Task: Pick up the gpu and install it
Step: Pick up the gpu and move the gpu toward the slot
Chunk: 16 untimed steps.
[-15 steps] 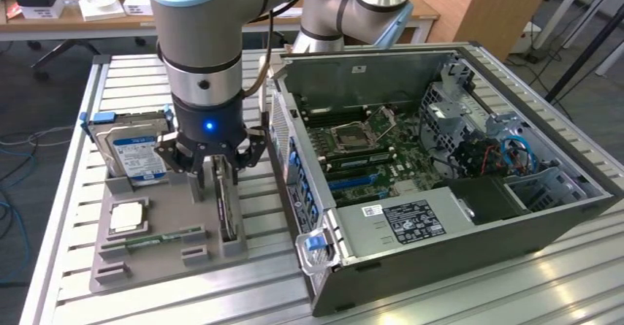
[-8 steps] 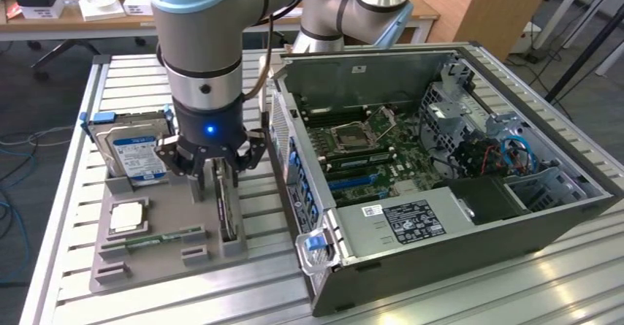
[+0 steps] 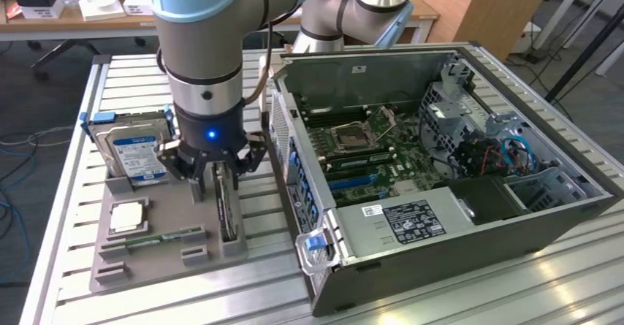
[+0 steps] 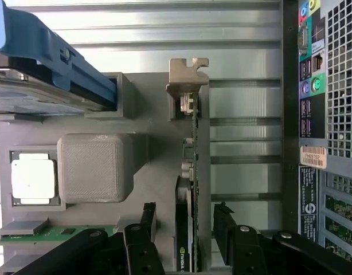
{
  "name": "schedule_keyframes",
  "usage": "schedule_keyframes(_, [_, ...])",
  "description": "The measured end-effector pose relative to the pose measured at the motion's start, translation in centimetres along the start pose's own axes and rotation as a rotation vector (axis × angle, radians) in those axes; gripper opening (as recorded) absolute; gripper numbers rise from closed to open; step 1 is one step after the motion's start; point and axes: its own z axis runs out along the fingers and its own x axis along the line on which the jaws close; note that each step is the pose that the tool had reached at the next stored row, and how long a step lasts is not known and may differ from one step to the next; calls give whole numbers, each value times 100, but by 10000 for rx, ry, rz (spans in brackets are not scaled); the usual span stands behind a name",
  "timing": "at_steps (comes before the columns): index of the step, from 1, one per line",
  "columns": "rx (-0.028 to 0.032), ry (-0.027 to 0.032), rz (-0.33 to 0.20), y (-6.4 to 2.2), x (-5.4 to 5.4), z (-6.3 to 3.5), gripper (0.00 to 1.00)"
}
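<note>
- The gpu (image 3: 227,212) stands on its long edge in a slot of the grey holder tray (image 3: 146,270), at 9 o'clock of the open computer case (image 3: 546,215) in the exterior view.
- Writing on it: the wrist view shows a small green-and-white eye-shaped logo on the card's edge down by the fingers (image 4: 147,220); the lettering beside it reads NVIDIA.
- Other labels: the hard drive (image 3: 137,157), at 10 o'clock of the card, has a blue-and-white label. A black power supply label (image 3: 411,219) with white print lies inside the case. An orange-and-white sticker (image 4: 313,156) sits on the case's rear panel. Most of the print is too small to read.
- Edges and room: a strip of bare slatted table (image 4: 245,103) separates the tray from the case's rear panel. A grey block (image 4: 87,167) rises from the tray just beside the card's other side.
- The processor (image 3: 128,216) lies at 9 o'clock of the card and the green memory stick (image 3: 156,239) at 8 o'clock, both apart from it.
- Looks: it is a thin, dark card seen edge-on, with a pale metal bracket (image 4: 186,71) hooked at the end away from the fingers.
- The gripper (image 3: 216,186) hangs low over the card with its jaws apart. One black finger stands on each side of the card, with a gap showing on both sides.
</note>
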Motion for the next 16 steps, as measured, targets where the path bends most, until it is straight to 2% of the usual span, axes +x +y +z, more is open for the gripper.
schedule_keyframes(16, [28, 8, -149, -5, -2, 95, 53])
